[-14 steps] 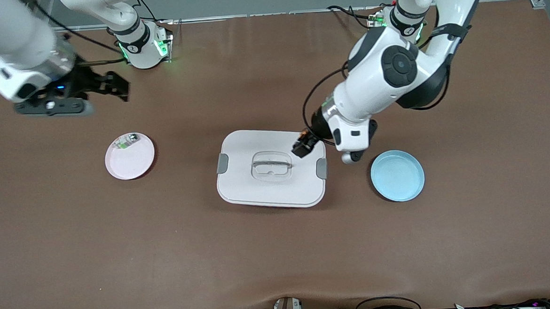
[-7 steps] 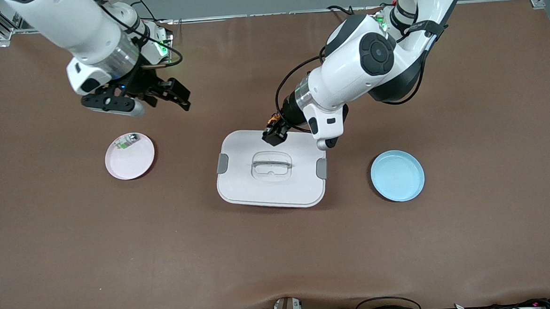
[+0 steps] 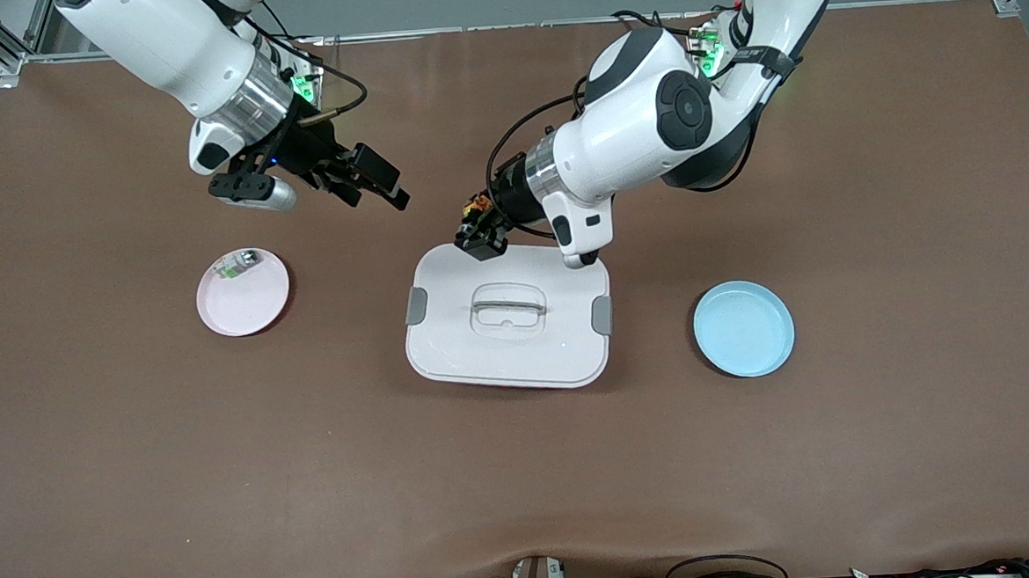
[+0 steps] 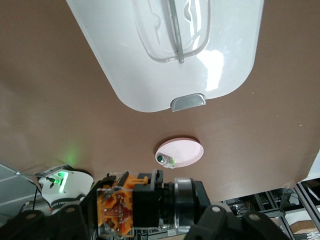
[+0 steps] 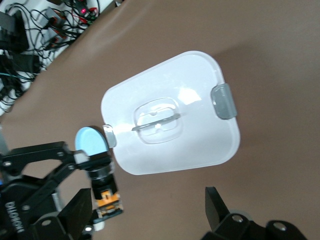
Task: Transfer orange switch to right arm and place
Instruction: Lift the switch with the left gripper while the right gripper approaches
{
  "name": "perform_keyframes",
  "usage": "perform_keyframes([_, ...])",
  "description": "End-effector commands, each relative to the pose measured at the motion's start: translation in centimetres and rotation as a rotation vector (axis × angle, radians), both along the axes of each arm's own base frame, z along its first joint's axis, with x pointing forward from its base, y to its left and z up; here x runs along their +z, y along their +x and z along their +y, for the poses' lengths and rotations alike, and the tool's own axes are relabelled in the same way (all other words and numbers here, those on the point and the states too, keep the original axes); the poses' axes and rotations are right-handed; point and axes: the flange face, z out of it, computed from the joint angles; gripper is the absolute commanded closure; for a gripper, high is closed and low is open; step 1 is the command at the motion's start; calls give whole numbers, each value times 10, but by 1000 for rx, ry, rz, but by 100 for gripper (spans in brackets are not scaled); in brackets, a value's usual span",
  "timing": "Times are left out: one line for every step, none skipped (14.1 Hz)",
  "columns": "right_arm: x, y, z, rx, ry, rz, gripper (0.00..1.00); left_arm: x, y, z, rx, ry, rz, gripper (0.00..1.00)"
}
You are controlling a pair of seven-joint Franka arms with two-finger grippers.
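Note:
My left gripper (image 3: pixel 479 231) is shut on the orange switch (image 3: pixel 474 208), over the edge of the white lidded container (image 3: pixel 509 360) that faces the robots' bases. In the left wrist view the switch (image 4: pixel 117 207) lies crosswise in the left gripper (image 4: pixel 145 216), its orange block and black body showing. My right gripper (image 3: pixel 370 182) is open and empty over bare table between the pink plate (image 3: pixel 247 307) and the container, a short gap from the switch. In the right wrist view the switch (image 5: pixel 107 201) shows between the spread fingers of my right gripper (image 5: pixel 147 212).
The pink plate holds a small white-and-green component (image 3: pixel 233 266). A blue plate (image 3: pixel 743 327) lies toward the left arm's end of the table. The container has a clear handle (image 3: pixel 507 309) and grey side clips.
My left gripper has carried the switch across the container lid toward the right arm's end. My right gripper has swung in from the table's end toward the switch.

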Motion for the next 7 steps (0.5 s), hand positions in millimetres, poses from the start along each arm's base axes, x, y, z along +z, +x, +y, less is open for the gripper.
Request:
perform_keyframes([-9, -6, 6, -47, 71, 9, 0, 0, 3, -8, 58, -53, 62, 100])
perform_keyframes([-14, -4, 8, -52, 72, 12, 0, -2, 3, -9, 66, -68, 84, 100])
perform_keyframes([-19, -3, 11, -53, 71, 16, 0, -5, 5, -9, 77, -86, 106, 100])
perform_keyframes([-25, 0, 13, -58, 79, 29, 0, -2, 5, -10, 84, -101, 115, 100])
perform_keyframes([-31, 3, 13, -62, 92, 44, 0, -2, 3, -13, 83, -104, 117, 100])
perform_keyframes([-35, 5, 15, -67, 98, 55, 0, -2, 1, -16, 82, -106, 115, 100])
perform_keyframes([-38, 6, 17, -67, 96, 59, 0, -2, 0, -17, 84, -109, 114, 100])
